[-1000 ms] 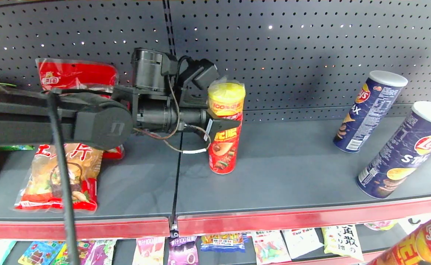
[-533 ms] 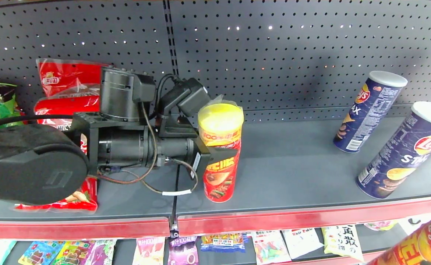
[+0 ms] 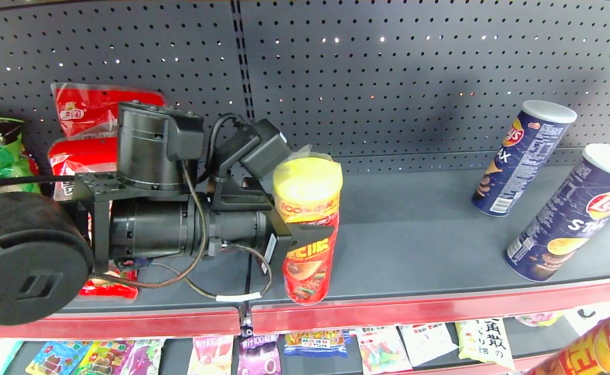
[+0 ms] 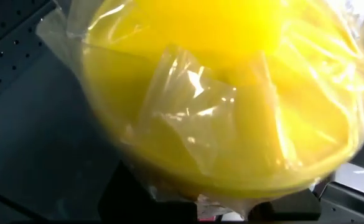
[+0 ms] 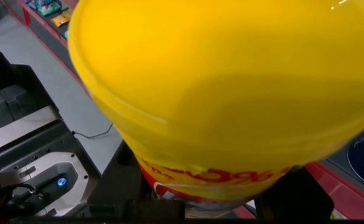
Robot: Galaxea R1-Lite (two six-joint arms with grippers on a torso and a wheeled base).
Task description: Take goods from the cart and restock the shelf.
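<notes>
— The left gripper?
— Its fingers clamp the red can at mid-height. The can is upright with a yellow lid and stands at the shelf's front edge.
— Any writing on it?
— Yellow characters on red.
— And the right gripper?
— Closed around a second can, low beside the shelf. Two blue cans stand well apart.

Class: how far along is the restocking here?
Looks done: a blue can and another blue can sit on the shelf. In hand: the left gripper holds a red can upright near the shelf's front edge; the right gripper holds a second red can lower down. Left: placing both.
</notes>
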